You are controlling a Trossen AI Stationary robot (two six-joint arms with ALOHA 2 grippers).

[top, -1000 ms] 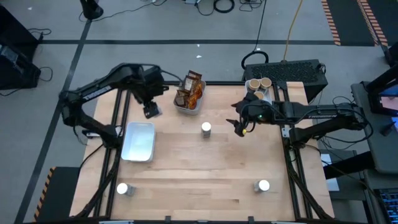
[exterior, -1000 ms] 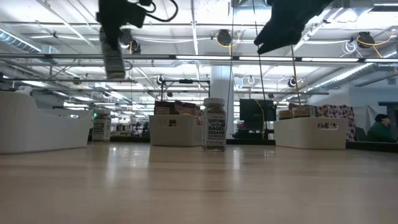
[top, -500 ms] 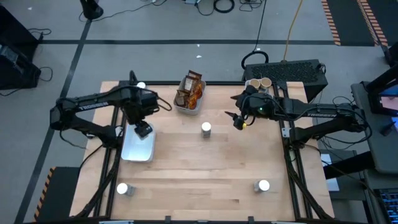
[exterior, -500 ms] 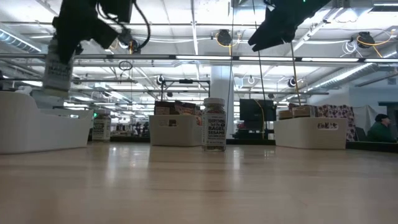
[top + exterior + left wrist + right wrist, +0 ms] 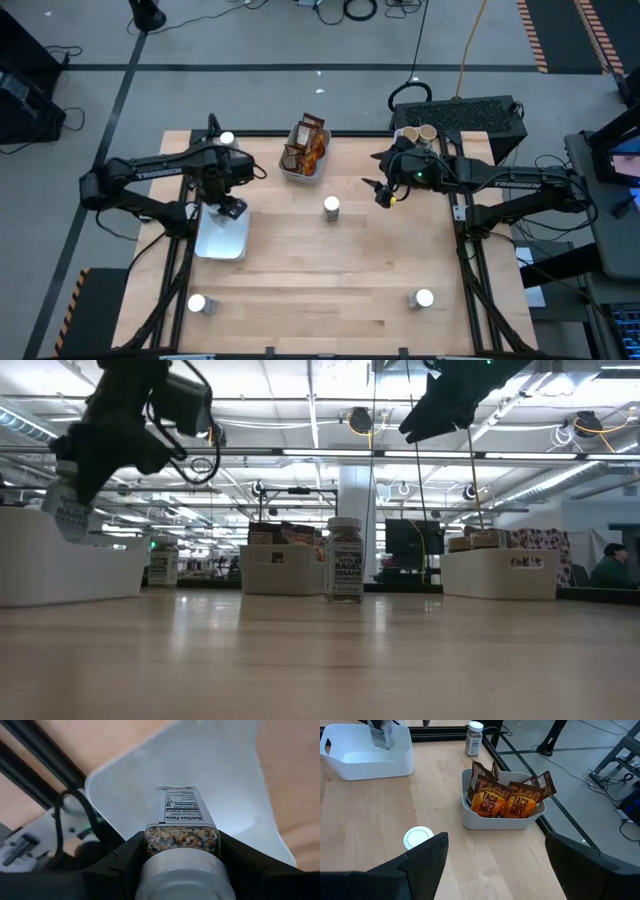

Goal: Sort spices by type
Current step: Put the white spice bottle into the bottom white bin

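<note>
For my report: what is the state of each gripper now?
Left gripper: closed on a spice jar, above the white tray.
Right gripper: open, empty.

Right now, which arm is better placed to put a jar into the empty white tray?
Left. The left gripper already holds a jar over the tray. The right gripper hangs open and empty across the table, near the packet bin.

Left hand [image 5: 230,208] holds jar [image 5: 182,822] over tray [image 5: 222,238]; packets [image 5: 505,800] in bin [image 5: 490,820] behind centre jar [image 5: 331,207].
</note>
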